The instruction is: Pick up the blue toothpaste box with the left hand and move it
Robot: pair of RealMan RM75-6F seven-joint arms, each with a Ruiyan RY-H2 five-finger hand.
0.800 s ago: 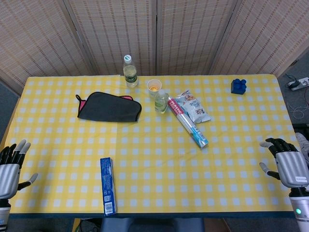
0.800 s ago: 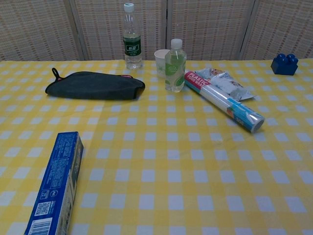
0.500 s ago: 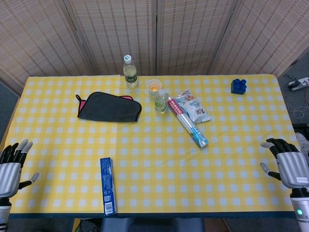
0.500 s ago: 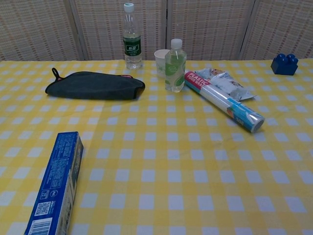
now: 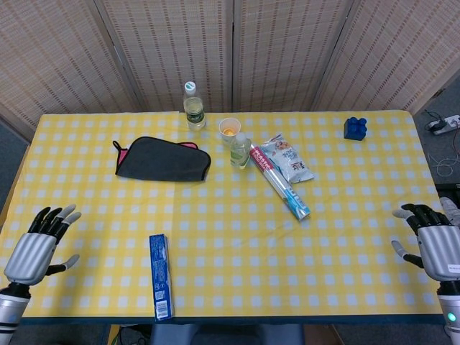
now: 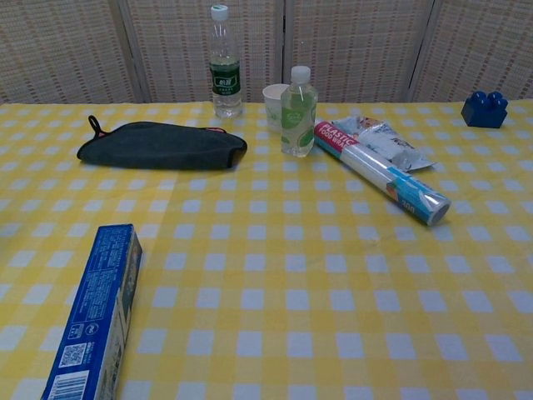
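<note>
The blue toothpaste box [image 5: 160,276] lies flat near the front edge of the yellow checked table [image 5: 230,237], its long side running front to back; the chest view shows the blue toothpaste box [image 6: 96,320] at lower left. My left hand [image 5: 37,246] hovers over the table's left front corner, fingers spread, holding nothing, well to the left of the box. My right hand [image 5: 432,242] is at the table's right edge, fingers apart and empty. Neither hand appears in the chest view.
A dark pouch [image 5: 162,159] lies at the back left. Behind the middle stand a tall water bottle [image 5: 192,106], a paper cup [image 5: 229,130] and a small bottle [image 5: 240,151]. A plastic wrap roll [image 5: 279,182], a snack bag [image 5: 287,157] and a blue block [image 5: 355,128] lie to the right.
My left hand has moved right and inward over the table's left front corner, toward the box. The right hand has stayed essentially in place. The box has not moved.
</note>
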